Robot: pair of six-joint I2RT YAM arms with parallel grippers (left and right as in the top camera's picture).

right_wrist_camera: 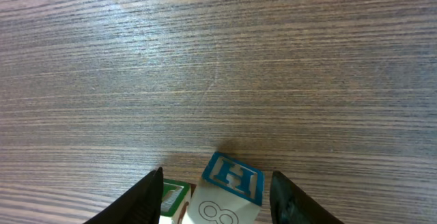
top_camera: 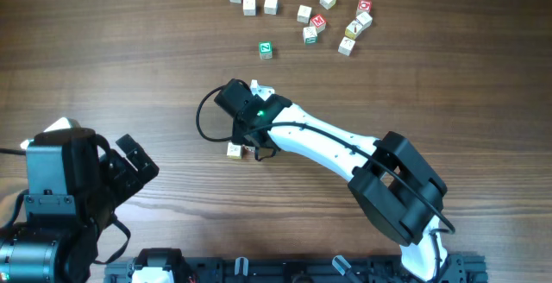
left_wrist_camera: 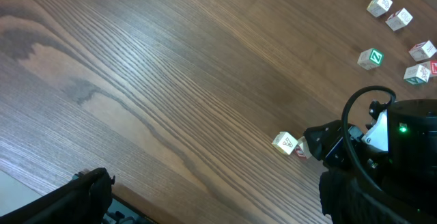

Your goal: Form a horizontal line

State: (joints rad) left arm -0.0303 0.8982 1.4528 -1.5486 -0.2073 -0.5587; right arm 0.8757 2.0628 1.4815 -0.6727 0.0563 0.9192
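near the middle of the table (top_camera: pixel 103 59), a little left of centre on my overhead feed, the horizontal line (top_camera: pixel 236 151) lies right at the tips of the right gripper (top_camera: pixel 247 145). from above i can make out only a cream cube (top_camera: pixel 234 150) at the left end and a sliver of a red-faced cube (top_camera: pixel 251 152) just beside it; the gripper covers the rest. the left wrist feed shows the same pair (left_wrist_camera: pixel 287 143) side by side against the dark nose of the right gripper (left_wrist_camera: pixel 328 145). on the right wrist feed the right gripper (right_wrist_camera: pixel 218 197) has a finger on either side of a cube with a blue "h" (right_wrist_camera: pixel 232 176) on top and an "8" on its near face, with a green-bordered cube (right_wrist_camera: pixel 175 197) just beside it. the gaps there are slim, and i cannot tell whether the fingers pinch or merely straddle the cubes. the left gripper (top_camera: pixel 134 175) sits at the lower left, well apart from the row, its fingers (left_wrist_camera: pixel 85 197) spread. the loose cubes (top_camera: pixel 304 13) lie scattered along the far edge, and a green-faced cube (top_camera: pixel 266 50) sits between them and the row.
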